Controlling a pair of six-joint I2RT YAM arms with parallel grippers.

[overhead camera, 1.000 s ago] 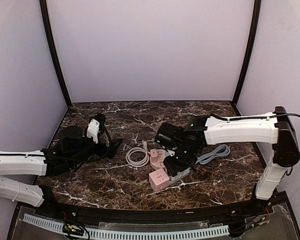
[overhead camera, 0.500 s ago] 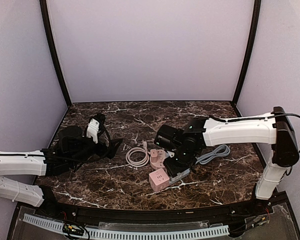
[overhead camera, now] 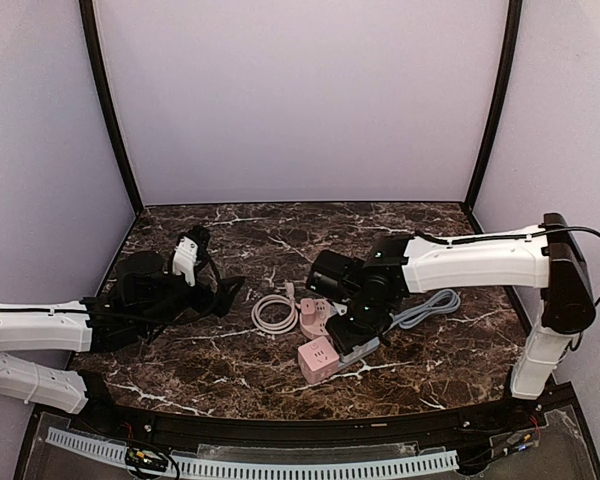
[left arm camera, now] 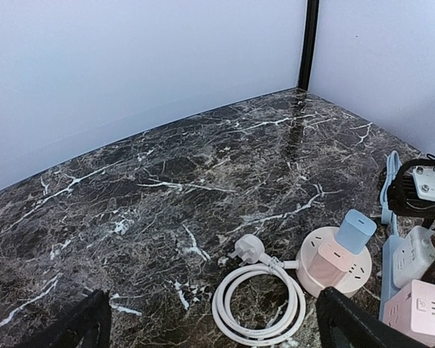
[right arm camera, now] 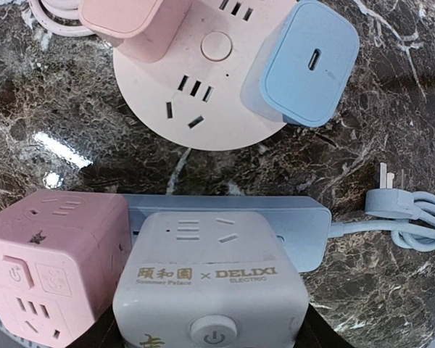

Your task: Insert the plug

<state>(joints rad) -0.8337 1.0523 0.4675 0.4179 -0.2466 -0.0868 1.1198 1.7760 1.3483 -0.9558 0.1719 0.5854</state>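
My right gripper [overhead camera: 356, 325] is shut on a grey-white cube plug adapter [right arm camera: 210, 279] marked DELIXI. It holds the cube against the top of a light blue power strip [right arm camera: 304, 225], right next to a pink cube socket [right arm camera: 51, 261]. Whether the cube's pins are in the strip is hidden under it. My left gripper [overhead camera: 225, 295] is open and empty, held well above the table to the left of a coiled white cable [left arm camera: 257, 304]. The grey cube also shows in the left wrist view [left arm camera: 419, 250].
A round pink socket [right arm camera: 203, 80] carries a pink adapter [right arm camera: 127, 25] and a blue charger [right arm camera: 304, 61]. Its white plug [left arm camera: 248, 249] lies loose on the marble. The strip's blue plug [right arm camera: 388, 199] and cable [overhead camera: 430, 305] lie to the right. Walls enclose the table.
My right gripper has shifted slightly left and down with the grey cube onto the blue strip. The left arm has not moved.
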